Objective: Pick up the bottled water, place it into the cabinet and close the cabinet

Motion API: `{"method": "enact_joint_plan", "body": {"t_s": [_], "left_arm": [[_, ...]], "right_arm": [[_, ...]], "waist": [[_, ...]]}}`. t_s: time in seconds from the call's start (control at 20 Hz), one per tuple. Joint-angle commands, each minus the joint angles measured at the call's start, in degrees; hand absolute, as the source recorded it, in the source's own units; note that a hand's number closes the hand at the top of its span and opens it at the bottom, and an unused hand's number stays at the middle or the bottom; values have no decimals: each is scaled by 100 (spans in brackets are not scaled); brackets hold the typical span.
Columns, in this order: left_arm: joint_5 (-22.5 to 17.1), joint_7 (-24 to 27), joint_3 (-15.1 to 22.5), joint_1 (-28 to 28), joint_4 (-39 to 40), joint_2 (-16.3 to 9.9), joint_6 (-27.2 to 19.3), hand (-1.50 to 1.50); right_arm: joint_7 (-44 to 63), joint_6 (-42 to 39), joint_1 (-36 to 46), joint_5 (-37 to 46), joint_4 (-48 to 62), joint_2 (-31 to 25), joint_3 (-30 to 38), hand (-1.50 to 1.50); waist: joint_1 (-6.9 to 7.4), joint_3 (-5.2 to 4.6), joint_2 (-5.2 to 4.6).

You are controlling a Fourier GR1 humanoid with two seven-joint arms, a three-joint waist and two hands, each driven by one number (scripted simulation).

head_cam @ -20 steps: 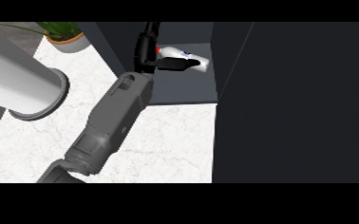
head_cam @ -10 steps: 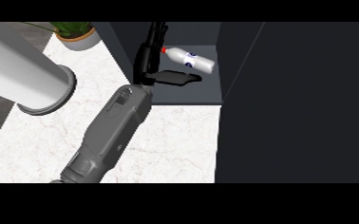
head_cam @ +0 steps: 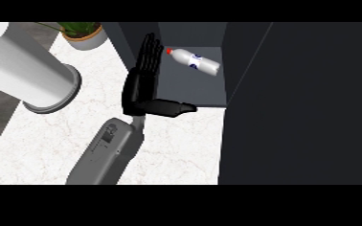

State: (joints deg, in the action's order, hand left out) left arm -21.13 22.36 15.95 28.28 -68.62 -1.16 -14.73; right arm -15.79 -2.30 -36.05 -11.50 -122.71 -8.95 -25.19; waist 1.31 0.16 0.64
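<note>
The bottled water [head_cam: 195, 62] lies on its side inside the cabinet [head_cam: 205, 84], apart from my left hand [head_cam: 143, 84], whose fingers are straight, thumb out. I judge it light, smooth, apt to roll; any regrip belongs round its middle.

A single head view looks steeply down, close over the counter [head_cam: 50, 134] and the open cabinet [head_cam: 191, 84].

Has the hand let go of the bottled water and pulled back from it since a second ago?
Yes. The left hand, earlier at the bottled water, is now open and nearer the cabinet front edge, apart from the bottle.
</note>
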Motion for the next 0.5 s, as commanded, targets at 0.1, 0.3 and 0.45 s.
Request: {"method": "enact_joint_plan", "body": {"t_s": [0.1, 0.3, 0.45], "left_arm": [[155, -773, 645, -1733, -2576, -360, -412, -150], [25, -852, 831, -2665, -3598, -656, -148, -150], [269, -949, 1176, -3125, -4215, -697, -355, -150]], "right_arm": [[-93, 14, -16, 54, -27, -13, -86, -150], [217, 64, -44, 134, -451, -224, -96, -150], [273, -115, 501, 357, -27, -344, -28, -150]], "waist": [[29, -10, 8], [-70, -16, -29], [-46, -15, -42]]}}
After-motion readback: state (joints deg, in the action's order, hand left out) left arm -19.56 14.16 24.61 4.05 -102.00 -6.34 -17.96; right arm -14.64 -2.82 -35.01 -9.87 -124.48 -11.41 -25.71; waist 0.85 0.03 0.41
